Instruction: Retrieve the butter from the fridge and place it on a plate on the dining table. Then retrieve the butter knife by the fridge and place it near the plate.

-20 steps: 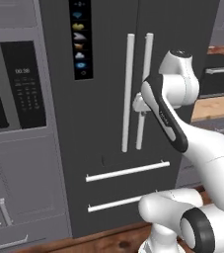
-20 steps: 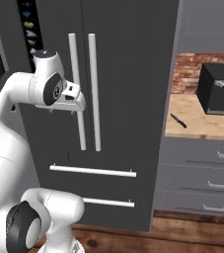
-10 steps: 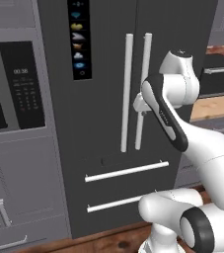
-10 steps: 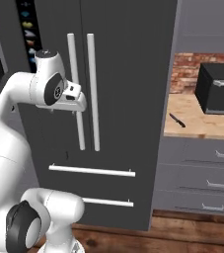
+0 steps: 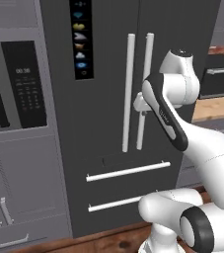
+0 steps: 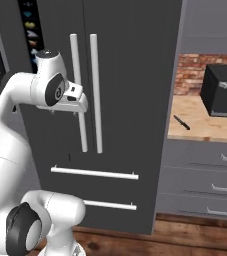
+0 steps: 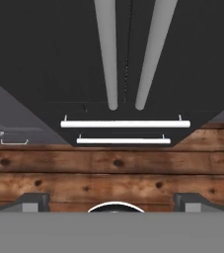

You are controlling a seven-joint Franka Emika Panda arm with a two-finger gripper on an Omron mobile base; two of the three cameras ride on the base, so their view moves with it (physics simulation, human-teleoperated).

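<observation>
Before us stands the fridge (image 5: 108, 113), tall and dark grey, both doors closed, so we cannot see the butter. Two long white bar handles (image 5: 128, 94) run down its middle side by side, and two shorter horizontal bars (image 5: 128, 171) cross the drawers below. A vertical icon panel (image 5: 81, 39) sits on the left door.

Our jaws (image 7: 111, 200) stand spread wide and hold nothing; in the hand view the two dark fingertips (image 7: 32, 201) rise far apart at the bottom, looking down along the door toward the wooden floor (image 7: 111, 173). From the right base view, our hand (image 6: 72, 100) hangs close in front of the left bar handle, at about its middle height; we cannot tell whether it touches the bar.

To the right of the fridge, a light wooden desk (image 6: 200, 120) on grey drawers carries the butter knife (image 6: 182, 122), small and dark, lying flat near the desk's front left part, well apart from our hand. A black box-shaped appliance (image 6: 225, 90) sits behind it against a brick wall. To the left of the fridge, a built-in microwave (image 5: 15, 84) is set in a grey cabinet.
</observation>
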